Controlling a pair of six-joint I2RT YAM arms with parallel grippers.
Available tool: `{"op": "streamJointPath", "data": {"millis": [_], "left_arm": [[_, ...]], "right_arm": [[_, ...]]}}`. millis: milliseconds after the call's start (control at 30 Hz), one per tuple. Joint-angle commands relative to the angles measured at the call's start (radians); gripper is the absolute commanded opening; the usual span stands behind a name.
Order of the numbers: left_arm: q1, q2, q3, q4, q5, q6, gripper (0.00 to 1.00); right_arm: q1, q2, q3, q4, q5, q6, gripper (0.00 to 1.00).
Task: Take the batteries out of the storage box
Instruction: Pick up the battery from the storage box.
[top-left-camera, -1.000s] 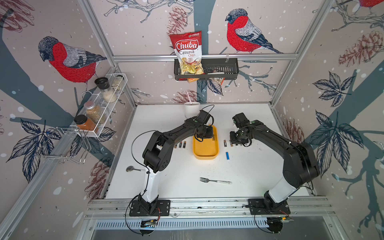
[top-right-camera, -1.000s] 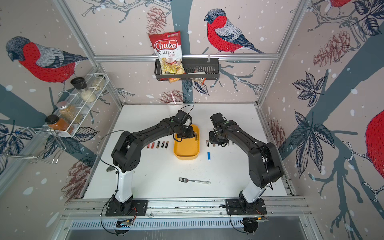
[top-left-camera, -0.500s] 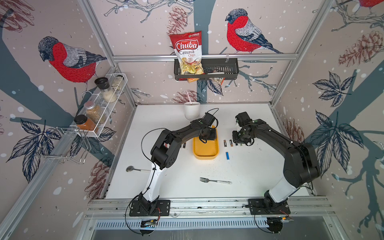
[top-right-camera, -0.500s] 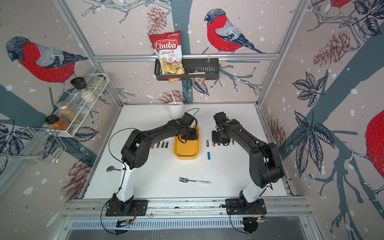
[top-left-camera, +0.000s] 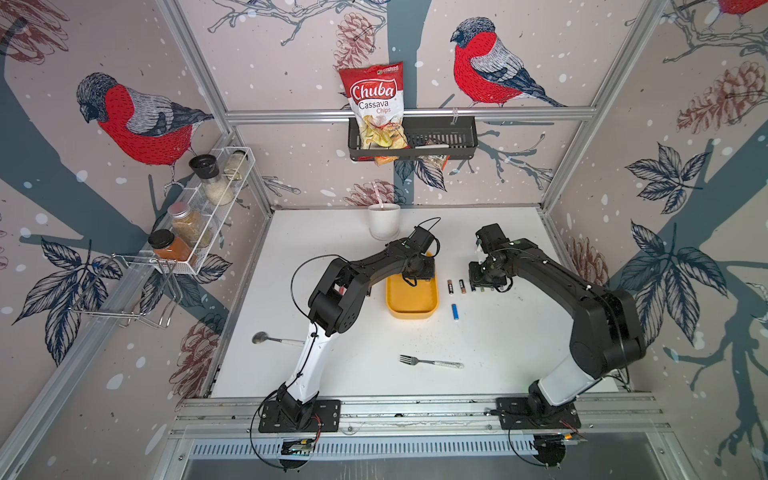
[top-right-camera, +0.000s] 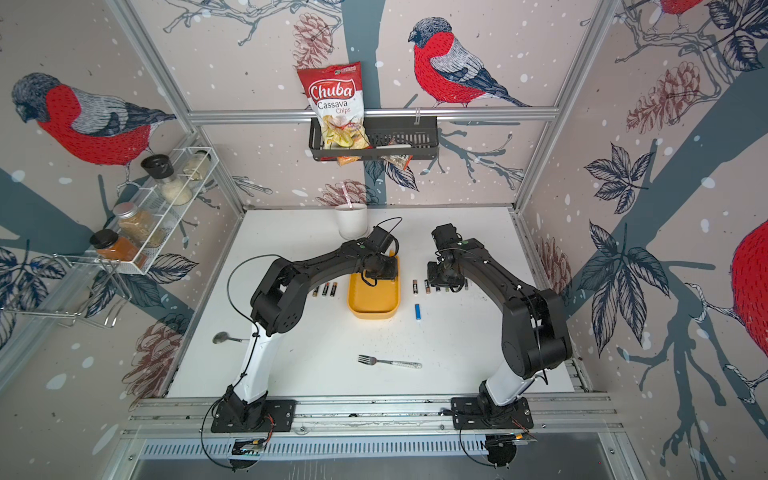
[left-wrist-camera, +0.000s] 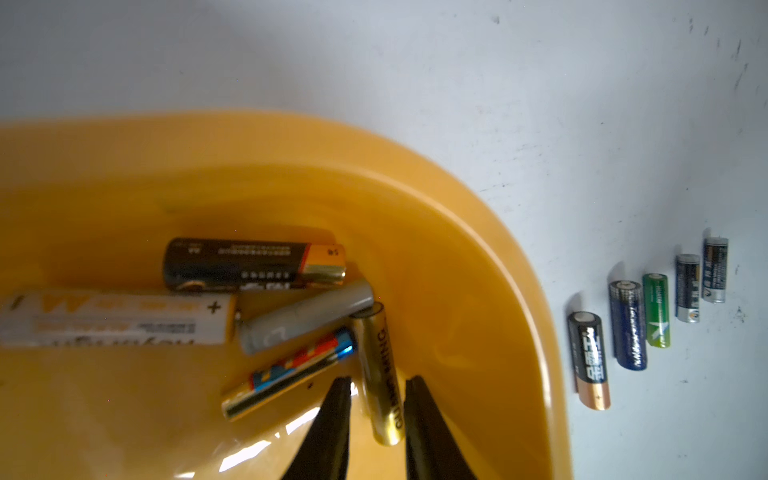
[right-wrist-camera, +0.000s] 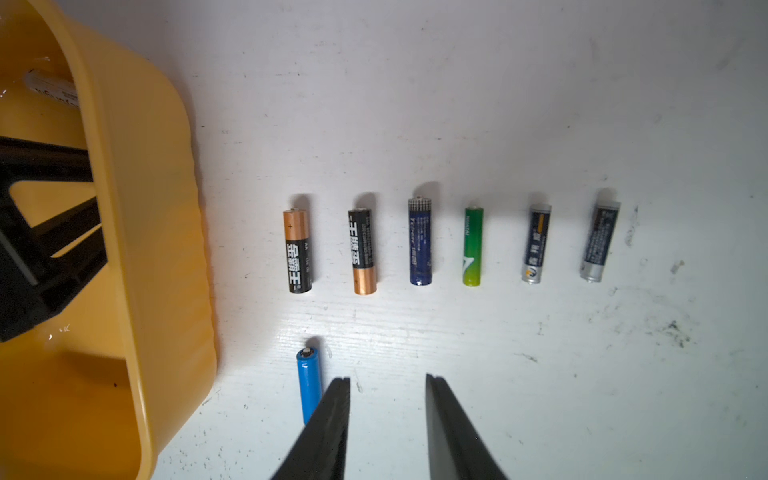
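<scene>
The left gripper (left-wrist-camera: 379, 378) reaches into the yellow storage box (left-wrist-camera: 478, 232), its jaws apart on either side of a gold battery (left-wrist-camera: 380, 361) lying on the box floor, with a sliver of floor visible beside one finger. Four more batteries lie near it in the box. The right gripper (right-wrist-camera: 386, 378) hangs over the white table (right-wrist-camera: 498, 104) with jaws apart and nothing between them, just beside a blue battery (right-wrist-camera: 308, 384); a row of six batteries (right-wrist-camera: 419, 243) lies on the table beyond.

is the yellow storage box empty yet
Not empty: in the left wrist view at least five batteries lie inside the yellow storage box, on its floor near one rounded corner.
</scene>
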Motion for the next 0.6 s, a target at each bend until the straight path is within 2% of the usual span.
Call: {"op": "streamJointPath", "data": {"millis": [0,267,400,567], "left_arm": [[-0.005,0.008,0.015,-0.001,-0.023,-0.003,0.26],[-0.018,0.032,0.069,-0.106,-0.107,0.017,0.19],[-0.024,0.038,0.096,-0.163,-0.168,0.040,0.19],[-0.027,0.040,0.099,-0.172,-0.166,0.056,0.21]], "right_arm": [[0.000,-0.008,-0.003,-0.014,-0.005,-0.007,0.37],[-0.002,-0.007,0.000,-0.013,-0.010,-0.007,0.37],[-0.002,-0.006,0.003,-0.011,-0.013,-0.006,0.37],[-0.003,-0.002,0.003,-0.010,-0.013,-0.008,0.37]]}}
